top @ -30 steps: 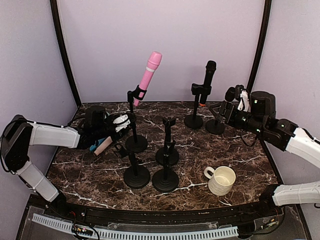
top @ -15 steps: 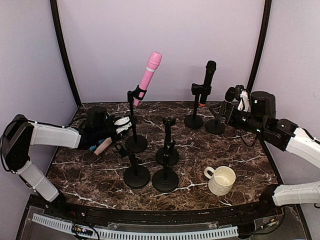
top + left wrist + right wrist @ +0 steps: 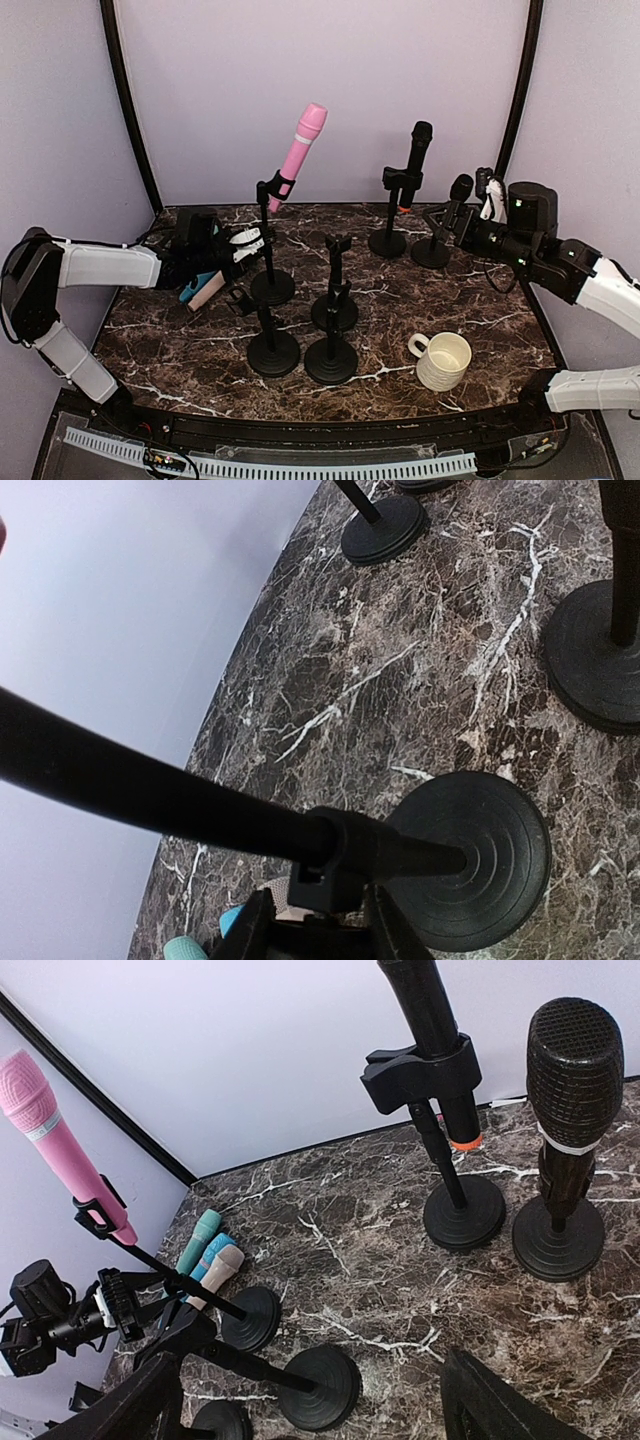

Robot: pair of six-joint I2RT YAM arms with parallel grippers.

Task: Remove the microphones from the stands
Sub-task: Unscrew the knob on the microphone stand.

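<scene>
A: So, where is the pink microphone (image 3: 299,150)?

B: It sits in the clip of its stand (image 3: 268,250) at the back left of the marble table (image 3: 480,310). It is tilted, with the head up and to the right.

A: And the left gripper (image 3: 248,244)?

B: It reaches in from the left, partway up that stand's pole. In the left wrist view its fingers (image 3: 385,925) sit close on either side of the pole's collar. Whether they actually press it, I cannot tell.

A: The right gripper (image 3: 310,1363)?

B: Spread wide, with nothing between the fingers. It hangs at the back right, just beside a short black microphone (image 3: 572,1070) with a mesh head, which stands upright in a low holder (image 3: 558,1240).

A: Any other microphones?

B: A tall black microphone (image 3: 415,160) with an orange band is clipped in another stand, just left of the short one. Three more lie side by side on the table by the left arm — a teal microphone (image 3: 198,1240), a blue microphone (image 3: 212,1252) and a beige microphone (image 3: 225,1265).

A: What's in front?

B: Three bare stands (image 3: 332,345) are grouped mid-table. To their right is a cream mug (image 3: 441,360) — upright, handle to the left.
</scene>
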